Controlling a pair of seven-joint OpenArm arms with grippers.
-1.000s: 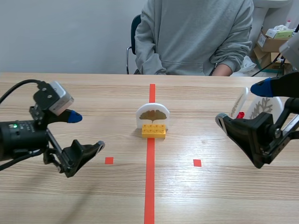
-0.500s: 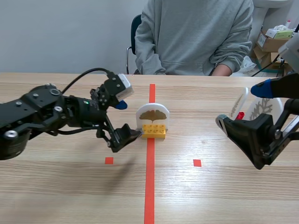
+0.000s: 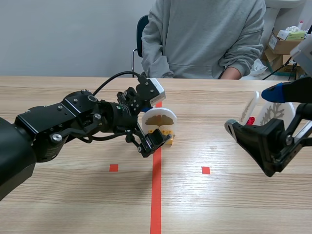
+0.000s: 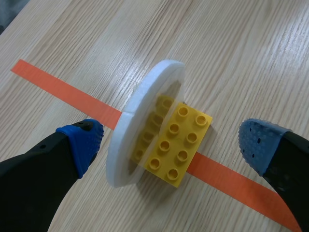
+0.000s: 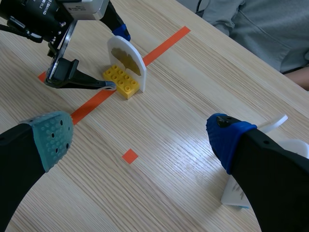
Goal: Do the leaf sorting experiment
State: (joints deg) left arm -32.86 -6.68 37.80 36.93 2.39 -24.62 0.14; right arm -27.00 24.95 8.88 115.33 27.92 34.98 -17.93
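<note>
Ginkgo leaf plaque (image 3: 159, 118) stands slotted in a yellow brick (image 4: 179, 143) on the tape line (image 3: 156, 195), mid-counter (image 3: 219, 204). Left pincer (image 4: 170, 142) is spread wide either side of it. Looks light, stiff and tippy, so I'd pinch its flat faces.

In the scene view the lower finger of the left gripper (image 3: 160, 122) covers most of the yellow brick (image 3: 169, 138), and its upper fingertip is lost behind the white leaf card (image 3: 161, 117) (in the left wrist view that card shows edge-on, its leaf out of sight). The right gripper (image 3: 251, 109) hides much of two more white cards (image 3: 273, 113) and a small red piece (image 3: 250, 120) too little seen to name. The person (image 3: 204, 39) is cut off by the top edge, the cardboard boxes (image 3: 285, 44) by the right edge.
</note>
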